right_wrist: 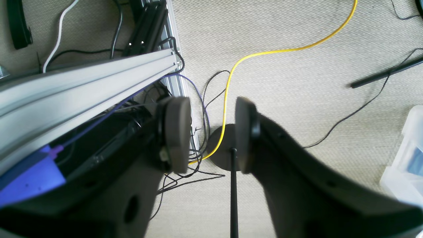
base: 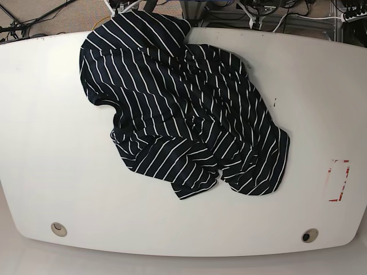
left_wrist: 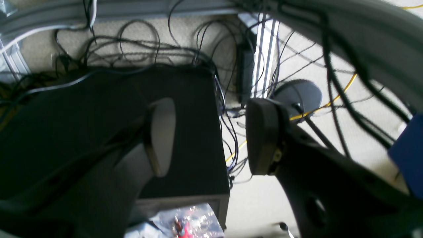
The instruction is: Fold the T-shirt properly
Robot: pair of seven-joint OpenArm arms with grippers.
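On the white table (base: 51,143), smooth and round-cornered, lies the T-shirt (base: 183,109), a crumpled heap of soft dark cloth with thin white stripes. Its long axis runs diagonally from the far left edge, where a fold hangs just over the rim, to the near right. Two round holes (base: 58,229) sit near the front corners, and a red mark (base: 339,180) is at the right. Neither arm shows in the base view.

Both wrist cameras look down at beige looped carpet (right_wrist: 297,29). The left gripper (left_wrist: 211,135) has its jaws wide apart and empty, over a black box (left_wrist: 195,132) and tangled black cables (left_wrist: 138,49). The right gripper (right_wrist: 211,135) is likewise spread with nothing between its flat grey pads (right_wrist: 176,132), above a yellow cable (right_wrist: 228,86), a round black stand base (right_wrist: 221,148) and an aluminium rail (right_wrist: 82,86).
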